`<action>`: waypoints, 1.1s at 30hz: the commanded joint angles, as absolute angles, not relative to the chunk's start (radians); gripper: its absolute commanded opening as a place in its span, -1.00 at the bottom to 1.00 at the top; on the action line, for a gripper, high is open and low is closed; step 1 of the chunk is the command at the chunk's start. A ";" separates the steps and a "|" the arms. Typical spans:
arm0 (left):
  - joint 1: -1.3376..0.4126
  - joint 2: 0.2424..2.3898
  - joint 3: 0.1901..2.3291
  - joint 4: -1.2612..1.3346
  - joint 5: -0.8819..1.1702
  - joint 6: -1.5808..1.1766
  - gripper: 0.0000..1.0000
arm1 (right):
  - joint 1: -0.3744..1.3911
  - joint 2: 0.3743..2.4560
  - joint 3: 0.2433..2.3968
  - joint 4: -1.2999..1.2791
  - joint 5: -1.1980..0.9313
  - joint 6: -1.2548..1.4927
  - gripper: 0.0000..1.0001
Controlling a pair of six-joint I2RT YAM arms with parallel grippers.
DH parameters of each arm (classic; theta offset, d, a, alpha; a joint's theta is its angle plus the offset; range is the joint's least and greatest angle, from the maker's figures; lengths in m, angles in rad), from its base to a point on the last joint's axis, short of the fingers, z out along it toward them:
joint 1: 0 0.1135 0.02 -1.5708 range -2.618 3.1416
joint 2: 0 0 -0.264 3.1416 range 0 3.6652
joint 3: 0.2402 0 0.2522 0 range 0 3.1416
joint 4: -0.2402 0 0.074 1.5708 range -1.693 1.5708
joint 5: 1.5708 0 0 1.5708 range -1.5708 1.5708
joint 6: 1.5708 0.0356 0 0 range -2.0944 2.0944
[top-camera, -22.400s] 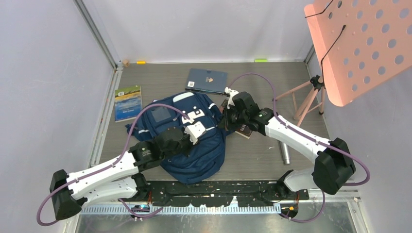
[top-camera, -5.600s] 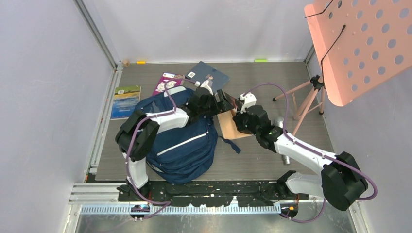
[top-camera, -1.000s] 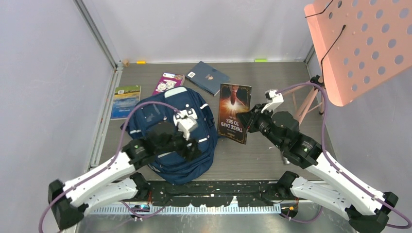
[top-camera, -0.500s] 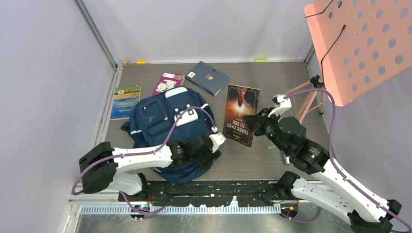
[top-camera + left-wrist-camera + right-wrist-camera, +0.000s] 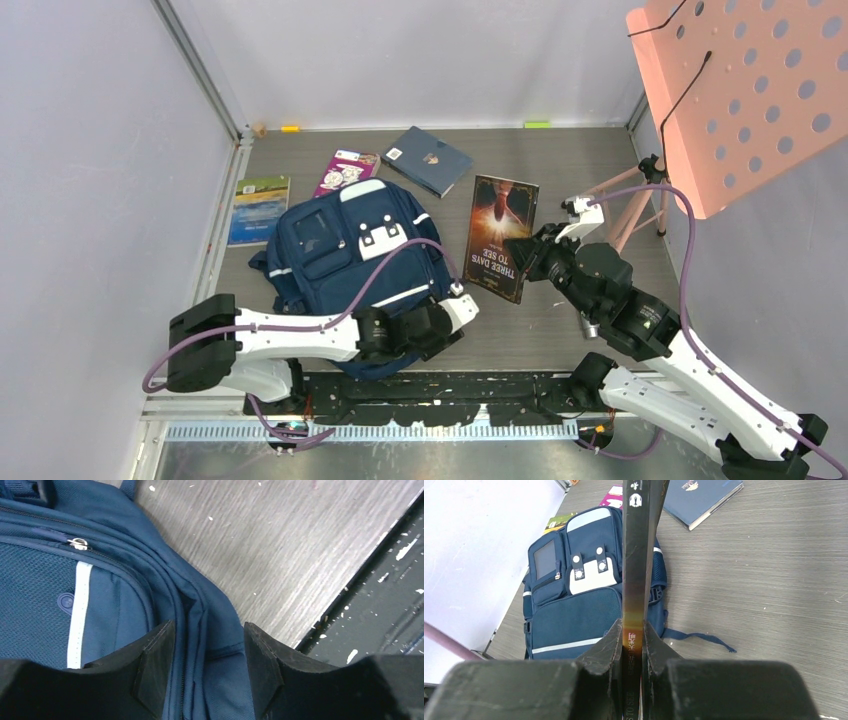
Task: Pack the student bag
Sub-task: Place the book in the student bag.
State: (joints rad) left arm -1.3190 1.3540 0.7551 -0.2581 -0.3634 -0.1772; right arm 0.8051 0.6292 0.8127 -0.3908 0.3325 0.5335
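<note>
**Book held ready, bag lying shut beside it**

The student bag (image 5: 345,265) lies flat on the counter (image 5: 590,180), front pockets up, its top toward the far wall and its bottom toward the arm bases. The left arm is the nearer one. Its left fingers (image 5: 155,675) stand apart over the bag's near right corner, with a ridge of seam and zip track running up between them and nothing pinched that I can see. A zip slider (image 5: 77,543) sits further along that track, up and to their left.

The right fingers (image 5: 606,655) are clamped on the spine of a dark paperback (image 5: 503,235). It is held tilted, front cover up, spine toward the wrist, long axis running away toward the far wall. The bag lies just beside the book on its left, their long axes roughly parallel. Whether the book touches the counter I cannot tell.

As I judge it, the book cannot go in until a mouth is opened on the bag. No compartment shows open and nothing is visible inside. Beyond the bag lie a navy book (image 5: 428,160), a magenta booklet (image 5: 345,170) and a green book (image 5: 263,208).
</note>
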 commanded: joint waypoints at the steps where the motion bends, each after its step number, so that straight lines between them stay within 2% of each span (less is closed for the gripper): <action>1: -1.338 1.327 0.763 -0.244 -0.425 -0.188 0.10 | 0.804 0.631 0.820 -0.309 0.355 0.556 -0.99; 9: -1.325 1.340 0.775 -0.279 -0.558 -0.168 0.17 | 0.804 0.637 0.822 -0.304 0.347 0.563 -0.99; 20: -1.288 1.436 0.774 -0.276 -0.466 -0.191 0.15 | 0.804 0.627 0.819 -0.304 0.339 0.569 -0.99; 26: -1.288 1.454 0.759 -0.275 -0.458 -0.228 0.37 | 0.804 0.625 0.816 -0.307 0.337 0.576 -0.99; 28: -1.288 1.463 0.761 -0.290 -0.481 -0.235 0.38 | 0.804 0.623 0.813 -0.306 0.339 0.575 -0.99; 30: -1.287 1.470 0.756 -0.292 -0.491 -0.233 0.23 | 0.804 0.622 0.812 -0.308 0.340 0.576 -0.99; 33: -1.288 1.482 0.769 -0.335 -0.562 -0.245 -0.32 | 0.805 0.620 0.815 -0.309 0.341 0.574 -0.99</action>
